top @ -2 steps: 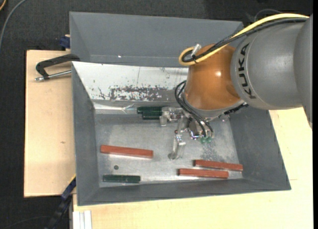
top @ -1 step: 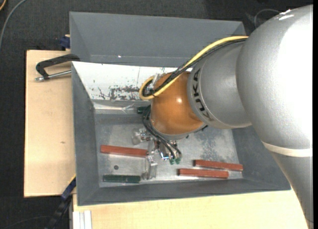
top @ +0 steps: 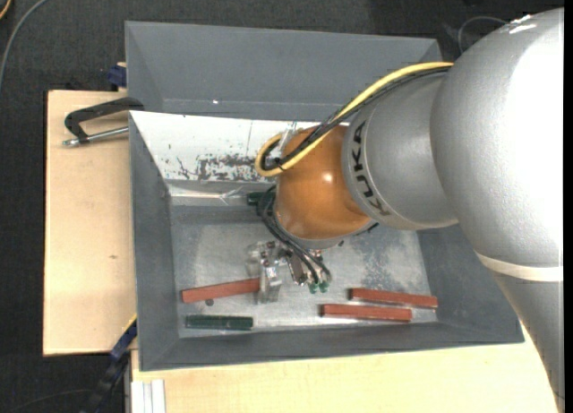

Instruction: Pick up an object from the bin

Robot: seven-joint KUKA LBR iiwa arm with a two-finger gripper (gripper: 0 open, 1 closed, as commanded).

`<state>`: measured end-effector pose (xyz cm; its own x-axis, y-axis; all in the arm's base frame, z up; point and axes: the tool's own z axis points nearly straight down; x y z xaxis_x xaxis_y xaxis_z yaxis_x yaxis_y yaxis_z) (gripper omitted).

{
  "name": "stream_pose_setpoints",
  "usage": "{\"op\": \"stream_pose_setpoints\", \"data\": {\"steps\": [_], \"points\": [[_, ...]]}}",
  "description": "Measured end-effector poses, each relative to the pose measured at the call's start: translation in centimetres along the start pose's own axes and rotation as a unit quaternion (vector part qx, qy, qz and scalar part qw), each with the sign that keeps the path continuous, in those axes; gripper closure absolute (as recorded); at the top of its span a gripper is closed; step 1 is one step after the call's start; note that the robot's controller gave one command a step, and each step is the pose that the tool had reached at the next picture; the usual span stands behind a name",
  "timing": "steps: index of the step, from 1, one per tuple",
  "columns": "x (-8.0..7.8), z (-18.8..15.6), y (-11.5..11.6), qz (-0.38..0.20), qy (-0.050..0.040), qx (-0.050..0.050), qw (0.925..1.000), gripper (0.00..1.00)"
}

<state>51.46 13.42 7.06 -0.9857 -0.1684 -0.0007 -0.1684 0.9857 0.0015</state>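
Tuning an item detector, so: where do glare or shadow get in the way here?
Camera view: glare whitens the bin's back wall; the arm shades the floor round the end effector; the red stick at left reads plainly; the dark green stick nearly merges with the front edge's shade.

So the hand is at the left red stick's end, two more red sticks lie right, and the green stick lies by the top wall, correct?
No. The camera view shows the green stick by the bottom wall, lower left, just below the left red stick. The rest stands: the hand is at that stick's right end, with two more red sticks to the right.
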Motion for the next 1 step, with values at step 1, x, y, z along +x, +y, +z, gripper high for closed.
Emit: {"op": "stream_pose_setpoints", "data": {"steps": [1], "points": [[-1.75,-15.52,-3.08,-0.105,-0.0045,0.001,0.9945,1.0]]}}
